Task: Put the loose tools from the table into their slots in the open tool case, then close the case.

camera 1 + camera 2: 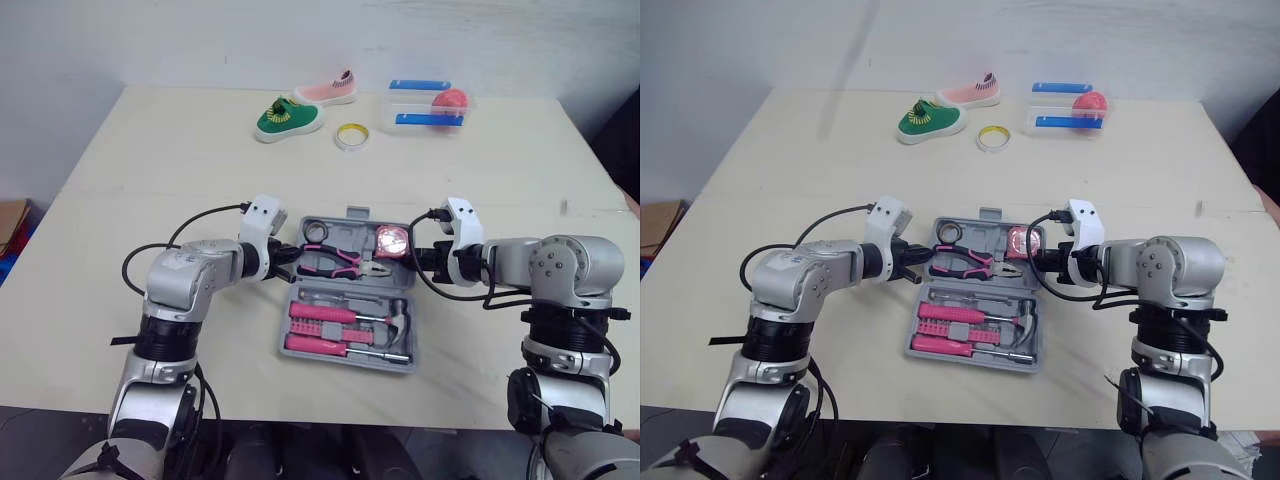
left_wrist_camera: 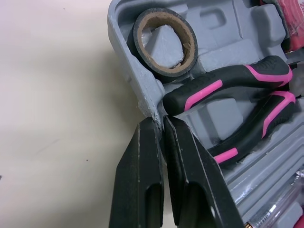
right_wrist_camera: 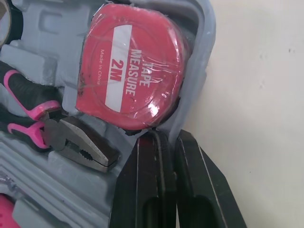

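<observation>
The grey tool case [image 1: 283, 340] lies open mid-table. Its far half holds a black tape roll [image 2: 164, 42], pink-handled pliers [image 1: 340, 262] and a red tape measure [image 3: 130, 66]. The near half carries pink screwdrivers [image 1: 320, 315] and a hammer [image 1: 397, 318]. My left gripper [image 2: 159, 118] is at the far half's left edge, its fingers pinched on the rim beside the tape roll. My right gripper [image 3: 168, 134] meets the right edge just below the tape measure, also closed on the rim.
At the back of the table lie a green shoe [image 1: 289, 118], a pink shoe [image 1: 328, 90], a yellow tape ring [image 1: 351, 135] and a clear box [image 1: 430, 105] with blue strips and a pink ball. Bare tabletop surrounds the case.
</observation>
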`<state>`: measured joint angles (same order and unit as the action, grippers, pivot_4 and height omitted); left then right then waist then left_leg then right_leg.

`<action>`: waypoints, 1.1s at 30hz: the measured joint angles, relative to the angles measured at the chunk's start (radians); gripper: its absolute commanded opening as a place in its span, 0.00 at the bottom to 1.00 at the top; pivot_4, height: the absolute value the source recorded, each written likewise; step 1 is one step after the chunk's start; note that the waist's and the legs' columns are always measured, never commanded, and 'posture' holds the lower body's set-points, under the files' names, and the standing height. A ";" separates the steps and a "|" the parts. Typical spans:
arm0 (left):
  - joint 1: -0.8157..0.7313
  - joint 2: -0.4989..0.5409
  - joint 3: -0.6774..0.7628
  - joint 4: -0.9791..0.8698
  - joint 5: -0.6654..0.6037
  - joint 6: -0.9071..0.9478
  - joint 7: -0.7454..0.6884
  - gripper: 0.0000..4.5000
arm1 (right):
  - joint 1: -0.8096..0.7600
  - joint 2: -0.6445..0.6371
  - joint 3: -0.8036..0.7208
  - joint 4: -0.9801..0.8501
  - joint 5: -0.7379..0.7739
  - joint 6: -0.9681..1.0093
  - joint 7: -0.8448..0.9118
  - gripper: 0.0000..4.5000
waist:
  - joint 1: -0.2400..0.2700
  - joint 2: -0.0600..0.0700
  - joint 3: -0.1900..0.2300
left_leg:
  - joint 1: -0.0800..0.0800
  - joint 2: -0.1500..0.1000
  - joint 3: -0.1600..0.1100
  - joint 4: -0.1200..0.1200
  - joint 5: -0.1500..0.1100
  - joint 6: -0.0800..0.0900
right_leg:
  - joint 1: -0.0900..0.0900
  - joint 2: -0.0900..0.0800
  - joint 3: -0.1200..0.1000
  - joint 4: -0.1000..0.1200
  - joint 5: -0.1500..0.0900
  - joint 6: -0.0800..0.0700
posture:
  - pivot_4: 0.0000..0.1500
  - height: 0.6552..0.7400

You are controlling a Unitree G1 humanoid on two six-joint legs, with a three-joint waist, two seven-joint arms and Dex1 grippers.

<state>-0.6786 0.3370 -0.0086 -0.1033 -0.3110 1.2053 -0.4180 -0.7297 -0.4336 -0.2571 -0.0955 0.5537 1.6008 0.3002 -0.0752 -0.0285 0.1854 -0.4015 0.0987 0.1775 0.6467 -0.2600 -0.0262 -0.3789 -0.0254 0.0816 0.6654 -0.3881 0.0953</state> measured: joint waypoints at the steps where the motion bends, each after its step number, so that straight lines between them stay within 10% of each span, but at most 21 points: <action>1: 0.011 -0.003 0.006 -0.007 -0.003 -0.020 -0.004 0.00 | 0.018 -0.009 0.002 -0.027 0.003 -0.021 0.012 0.01 | 0.001 0.000 0.000 | -0.001 0.000 0.000 0.000 0.000 0.000 | 0.000 0.000 0.000 -0.001 0.000 0.000 | 1.00 1.00; 6: 0.056 -0.001 0.013 -0.021 -0.001 -0.178 -0.038 0.00 | 0.106 -0.073 0.036 -0.137 -0.004 -0.221 0.095 0.01 | 0.007 0.000 0.000 | -0.004 -0.002 0.000 -0.002 0.000 0.000 | -0.003 0.000 -0.001 -0.004 0.000 0.000 | 1.00 1.00; 10: 0.165 0.021 -0.017 -0.010 0.039 -0.544 -0.124 0.00 | 0.334 -0.269 0.203 -0.236 -0.182 -0.773 0.280 0.01 | 0.019 0.001 0.000 | -0.004 -0.004 0.000 -0.003 -0.001 -0.001 | -0.003 0.001 -0.001 -0.009 0.000 0.001 | 1.00 1.00; 18: 0.305 0.088 -0.089 0.126 0.210 -1.220 -0.180 0.00 | 0.551 -0.290 0.258 0.000 -0.464 -1.739 0.288 0.01 | 0.014 0.000 0.001 | 0.003 -0.002 0.002 0.000 -0.001 0.002 | 0.005 0.000 0.002 -0.009 0.003 0.002 | 1.00 1.00; 25: 0.407 0.158 -0.092 0.189 0.313 -1.580 -0.174 0.00 | 0.630 -0.298 0.276 0.117 -0.649 -2.146 0.168 0.01 | 0.010 0.000 0.001 | 0.014 0.001 0.006 -0.004 -0.002 0.003 | 0.014 -0.002 0.005 -0.010 0.002 0.001 | 1.00 1.00; 33: 0.494 0.216 -0.039 0.223 0.307 -1.726 -0.186 0.68 | 0.748 -0.363 0.256 0.260 -0.780 -2.322 0.117 0.79 | -0.009 0.000 0.001 | 0.017 0.002 0.002 -0.002 -0.003 0.003 | 0.020 -0.003 0.007 -0.010 0.001 0.000 | 1.00 1.00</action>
<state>-0.1851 0.5527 -0.0479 0.1200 -0.0039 -0.5204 -0.6037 0.0183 -0.7966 -0.0012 0.1648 -0.2261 -0.7211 0.4171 -0.0843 -0.0287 0.1863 -0.3841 0.1008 0.1794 0.6444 -0.2628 -0.0233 -0.3586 -0.0285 0.0883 0.6556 -0.3867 0.0950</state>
